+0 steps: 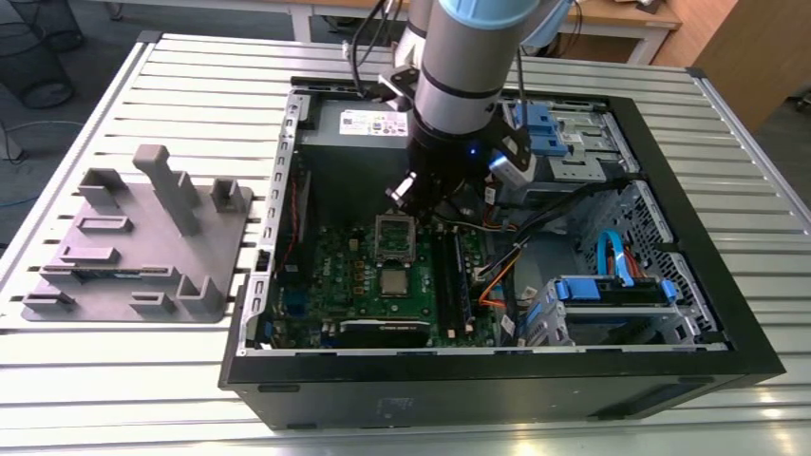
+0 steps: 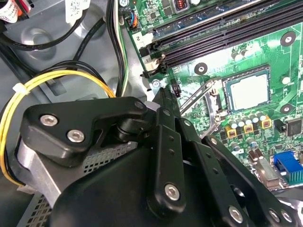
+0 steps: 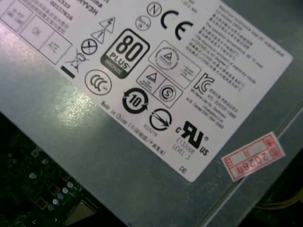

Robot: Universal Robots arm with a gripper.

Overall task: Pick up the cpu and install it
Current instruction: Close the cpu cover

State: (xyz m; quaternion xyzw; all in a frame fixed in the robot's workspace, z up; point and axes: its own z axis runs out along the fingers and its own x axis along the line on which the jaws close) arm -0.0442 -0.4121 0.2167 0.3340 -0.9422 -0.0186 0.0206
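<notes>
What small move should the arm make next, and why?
Probably ease the claw toward the cpu. The cpu lies flat in its socket, the silver frame beside it is open, and the claw hangs near that frame, apart from the cpu.

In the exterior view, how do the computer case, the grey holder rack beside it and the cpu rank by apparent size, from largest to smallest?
1. computer case, by far the largest
2. grey holder rack, clearly smaller than the case
3. cpu, the smallest, a small square on the green board
</notes>
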